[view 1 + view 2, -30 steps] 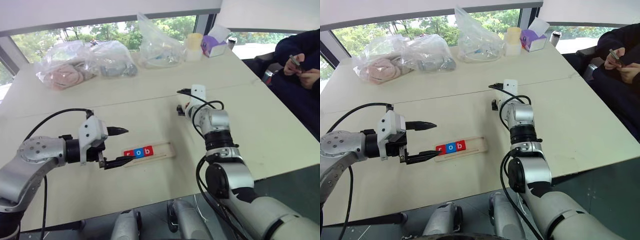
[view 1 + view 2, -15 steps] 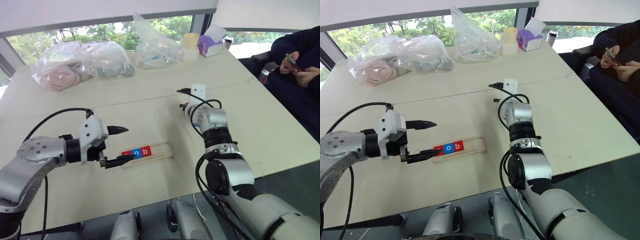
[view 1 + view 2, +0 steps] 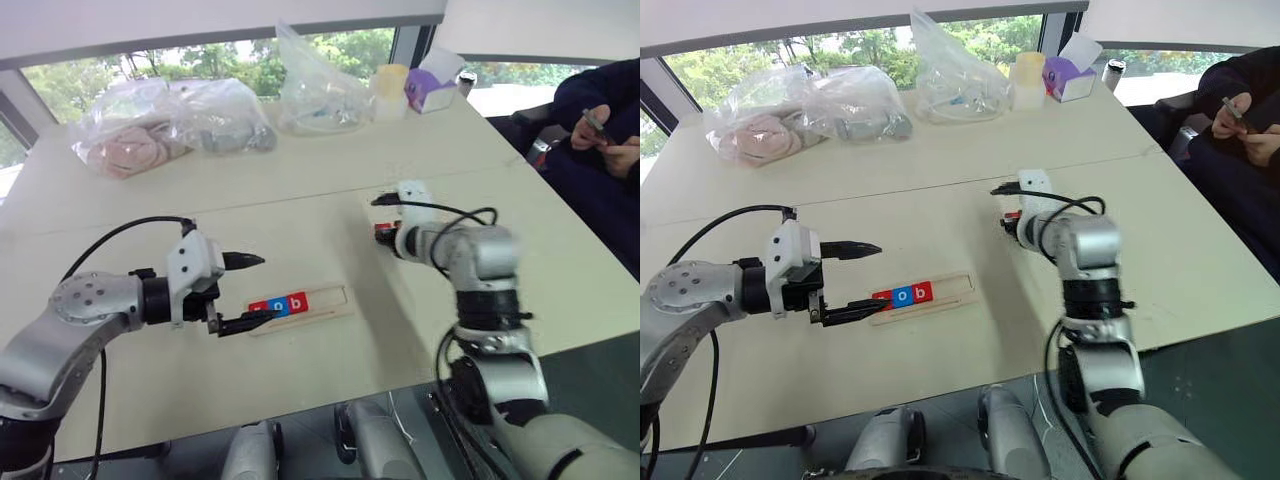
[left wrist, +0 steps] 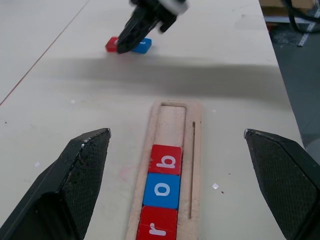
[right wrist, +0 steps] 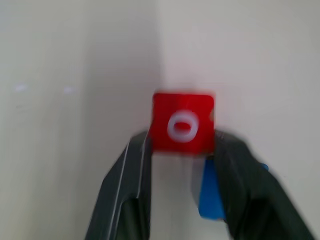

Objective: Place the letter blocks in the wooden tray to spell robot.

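My right gripper [image 5: 182, 145] is clamped on the red o tile [image 5: 183, 122]. The wooden tray [image 4: 171, 112] lies well off toward my left arm, free end facing away from those jaws (two slots empty). My left gripper [image 3: 243, 292] gapes wide, empty, at its r end.

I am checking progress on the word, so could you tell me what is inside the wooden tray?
The wooden tray holds r, o, b; its far end is bare.

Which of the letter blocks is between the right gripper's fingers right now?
The red o block, pinched in the right gripper. The r, blue o and b sit in the tray; a blue block lies on the table.
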You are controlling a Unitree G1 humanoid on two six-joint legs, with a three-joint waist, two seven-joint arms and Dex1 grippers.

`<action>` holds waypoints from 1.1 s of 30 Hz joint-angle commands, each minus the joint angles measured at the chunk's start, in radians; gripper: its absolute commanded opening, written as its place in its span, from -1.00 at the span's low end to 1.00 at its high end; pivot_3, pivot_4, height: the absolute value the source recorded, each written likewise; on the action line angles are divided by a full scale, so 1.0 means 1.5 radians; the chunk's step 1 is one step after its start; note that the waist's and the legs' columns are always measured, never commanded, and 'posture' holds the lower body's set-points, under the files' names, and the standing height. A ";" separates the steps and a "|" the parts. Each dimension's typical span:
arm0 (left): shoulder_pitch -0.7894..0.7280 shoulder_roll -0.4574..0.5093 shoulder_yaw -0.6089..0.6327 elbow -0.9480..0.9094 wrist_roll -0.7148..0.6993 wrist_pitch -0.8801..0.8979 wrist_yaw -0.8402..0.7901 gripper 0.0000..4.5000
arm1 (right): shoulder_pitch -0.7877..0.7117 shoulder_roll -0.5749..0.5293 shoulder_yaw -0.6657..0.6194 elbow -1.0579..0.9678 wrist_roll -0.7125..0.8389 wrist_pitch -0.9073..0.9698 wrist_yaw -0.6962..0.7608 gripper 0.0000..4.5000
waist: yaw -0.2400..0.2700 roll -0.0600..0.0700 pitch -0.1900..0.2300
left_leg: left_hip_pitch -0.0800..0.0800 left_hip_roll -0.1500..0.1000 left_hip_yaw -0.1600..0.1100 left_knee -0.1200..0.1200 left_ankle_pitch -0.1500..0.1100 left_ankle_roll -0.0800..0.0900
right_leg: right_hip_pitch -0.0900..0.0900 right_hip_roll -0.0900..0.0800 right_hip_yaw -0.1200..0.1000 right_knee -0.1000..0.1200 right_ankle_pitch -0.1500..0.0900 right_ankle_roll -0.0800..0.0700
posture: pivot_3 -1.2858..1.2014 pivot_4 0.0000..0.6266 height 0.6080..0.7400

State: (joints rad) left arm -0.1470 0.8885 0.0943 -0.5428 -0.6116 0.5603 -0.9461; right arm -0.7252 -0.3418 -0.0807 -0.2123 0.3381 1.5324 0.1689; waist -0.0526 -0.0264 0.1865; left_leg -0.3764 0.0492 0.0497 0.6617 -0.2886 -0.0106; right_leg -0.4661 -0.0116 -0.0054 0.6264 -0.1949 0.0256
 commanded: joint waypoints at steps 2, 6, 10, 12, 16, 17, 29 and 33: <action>-0.006 0.000 0.001 0.004 0.003 -0.016 -0.018 1.00 | 0.071 -0.082 -0.010 -0.178 0.116 0.055 0.044 -0.50 | 0.002 0.000 0.000 | 0.001 0.000 0.000 0.000 0.000 0.000 | 0.000 0.000 0.000 0.000 0.000 0.000 | 0.03 -0.52 1.00; -0.017 -0.005 -0.008 0.015 0.007 -0.020 -0.027 1.00 | 0.153 -0.111 -0.028 -0.259 0.209 0.055 0.008 -0.50 | 0.003 -0.001 0.000 | 0.001 0.000 0.000 0.000 0.000 0.000 | 0.000 0.001 0.000 0.000 0.000 0.000 | 0.03 -0.52 1.00; -0.026 -0.009 -0.013 0.021 0.009 -0.021 -0.035 1.00 | 0.204 -0.106 -0.035 -0.286 0.251 0.055 -0.062 -0.50 | 0.004 -0.001 0.000 | 0.001 0.000 0.000 0.000 0.000 0.000 | 0.000 0.001 0.000 -0.001 0.000 0.000 | 0.03 -0.52 1.00; -0.027 -0.008 -0.014 0.024 0.011 -0.023 -0.039 1.00 | 0.217 -0.096 -0.040 -0.278 0.252 0.055 -0.101 -0.50 | 0.004 -0.001 0.000 | 0.000 0.000 0.000 0.000 0.000 0.000 | 0.001 0.001 0.000 -0.003 0.000 -0.001 | 0.03 -0.52 1.00; -0.030 -0.002 -0.012 0.031 0.016 -0.028 -0.046 1.00 | 0.227 -0.070 -0.050 -0.255 0.250 0.055 -0.172 -0.50 | 0.004 -0.001 0.000 | -0.002 0.000 0.000 0.000 0.000 0.000 | 0.001 0.000 0.000 -0.006 0.000 0.000 | 0.03 -0.52 1.00; -0.030 -0.002 -0.012 0.030 0.016 -0.027 -0.045 1.00 | 0.226 -0.069 -0.050 -0.251 0.254 0.055 -0.183 -0.50 | 0.005 -0.001 0.000 | -0.002 0.000 0.000 0.000 0.000 0.000 | 0.001 0.000 0.000 -0.006 0.000 0.000 | 0.03 -0.52 1.00; -0.020 -0.001 -0.002 0.017 0.018 -0.020 -0.033 1.00 | 0.241 -0.061 -0.017 -0.245 0.345 0.055 -0.249 -0.06 | 0.005 -0.001 0.000 | -0.007 -0.001 0.000 0.000 0.000 0.000 | -0.002 0.001 0.000 -0.007 0.001 0.001 | 0.03 -0.52 1.00; -0.018 -0.001 0.001 0.014 0.016 -0.017 -0.030 1.00 | 0.213 -0.143 0.006 -0.254 0.399 0.055 -0.191 0.80 | 0.006 -0.001 0.000 | -0.007 -0.001 0.000 0.000 0.000 0.000 | -0.002 0.001 0.000 -0.007 0.000 0.000 | 0.03 -0.52 1.00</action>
State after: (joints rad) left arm -0.1709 0.8807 0.0635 -0.4926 -0.5795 0.5377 -0.9953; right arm -0.3816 -0.5038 -0.0806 -0.5667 0.8938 1.6069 -0.1672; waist -0.0438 -0.0280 0.1867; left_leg -0.3874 0.0481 0.0496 0.6625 -0.2891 -0.0099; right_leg -0.4688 -0.0104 -0.0048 0.6164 -0.1945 0.0259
